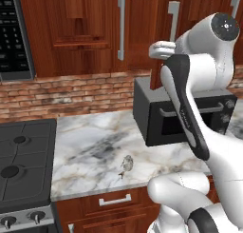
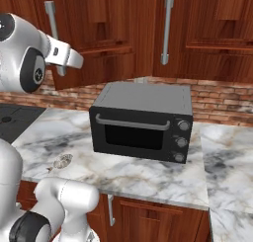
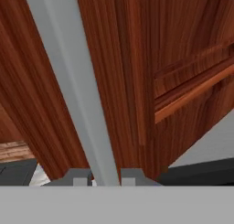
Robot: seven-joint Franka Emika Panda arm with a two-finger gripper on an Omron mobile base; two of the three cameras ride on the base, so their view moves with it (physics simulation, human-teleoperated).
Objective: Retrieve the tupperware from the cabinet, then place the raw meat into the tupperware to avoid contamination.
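The cabinet (image 1: pixel 90 32) of reddish-brown wood hangs above the counter. My gripper (image 1: pixel 161 50) is raised to the cabinet's long silver handle (image 1: pixel 173 15). In the hand view the handle (image 3: pixel 73 81) runs down between my fingertips, and the gripper (image 3: pixel 106 177) is shut on it. From the right base view the gripper (image 2: pixel 73 59) sits at the lower part of that handle (image 2: pixel 51 16). The raw meat (image 1: pixel 126 163), a small grey-brown lump, lies on the marble counter near the front edge, also the raw meat (image 2: pixel 63 161). The tupperware is hidden.
A black toaster oven (image 1: pixel 185 118) stands on the counter (image 1: pixel 90 146) below the gripper, also the toaster oven (image 2: pixel 143 122). A black stove (image 1: pixel 23 165) is at the left, with a microwave (image 1: pixel 14 32) above it. Drawers (image 1: pixel 115 199) run under the counter.
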